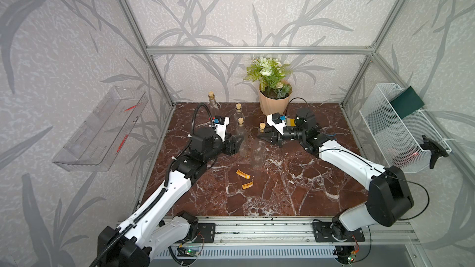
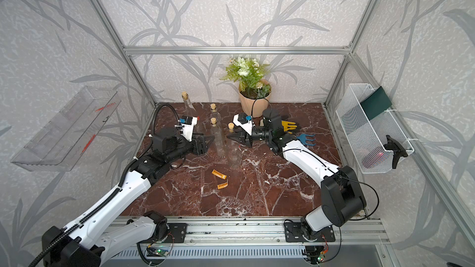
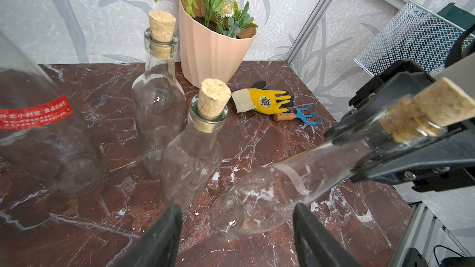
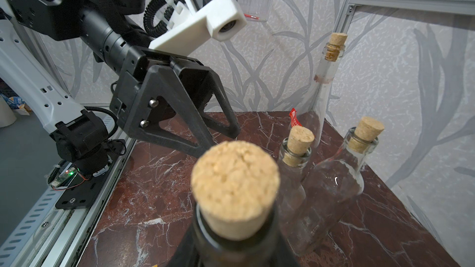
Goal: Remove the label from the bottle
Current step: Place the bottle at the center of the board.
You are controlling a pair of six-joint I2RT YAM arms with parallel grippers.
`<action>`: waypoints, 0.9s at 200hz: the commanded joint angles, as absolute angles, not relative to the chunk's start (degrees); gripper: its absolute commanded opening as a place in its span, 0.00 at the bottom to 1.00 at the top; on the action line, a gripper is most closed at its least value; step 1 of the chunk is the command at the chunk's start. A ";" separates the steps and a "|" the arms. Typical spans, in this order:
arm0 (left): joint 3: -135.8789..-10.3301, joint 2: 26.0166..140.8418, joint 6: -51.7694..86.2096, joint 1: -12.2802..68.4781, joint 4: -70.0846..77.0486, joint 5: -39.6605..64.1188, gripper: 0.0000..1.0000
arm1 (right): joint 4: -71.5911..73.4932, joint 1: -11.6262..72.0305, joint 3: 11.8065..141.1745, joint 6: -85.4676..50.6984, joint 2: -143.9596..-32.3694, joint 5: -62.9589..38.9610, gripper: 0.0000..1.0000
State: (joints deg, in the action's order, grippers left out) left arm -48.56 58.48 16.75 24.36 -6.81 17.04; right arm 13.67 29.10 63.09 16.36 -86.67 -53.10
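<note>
The red-brown marble table (image 1: 282, 196) carries a peach plant pot (image 1: 273, 104) at twelve o'clock, three corked glass bottles (image 1: 241, 132) standing toward eleven, two orange label scraps (image 1: 243, 174) just off centre toward seven (lying apart), and a yellow glove (image 2: 288, 125) beside a blue hand rake (image 2: 307, 139) toward one.

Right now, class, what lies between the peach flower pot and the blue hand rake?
A yellow glove lies there, seen in the left wrist view.

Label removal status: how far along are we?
Done: two orange label pieces lie loose on the marble tabletop. In hand: the right gripper clamps the neck of a tilted corked bottle that looks bare; the left gripper is open near its upper part. Left: the tall bottle carries a red label.
</note>
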 commanded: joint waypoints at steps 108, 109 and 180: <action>-47.88 58.58 14.35 24.29 -3.05 19.35 0.69 | 17.31 29.94 65.03 15.50 -86.65 -51.94 0.56; -47.89 58.60 14.21 24.27 -2.93 19.52 0.69 | 17.27 29.96 64.95 15.57 -86.56 -51.81 0.57; -49.06 60.24 9.64 24.30 0.00 27.01 0.69 | 13.08 29.74 57.38 14.65 -75.24 -41.17 0.72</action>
State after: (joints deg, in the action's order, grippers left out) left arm -48.03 59.72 13.02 24.36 -2.33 23.07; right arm 15.51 29.69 60.12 15.75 -81.56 -46.28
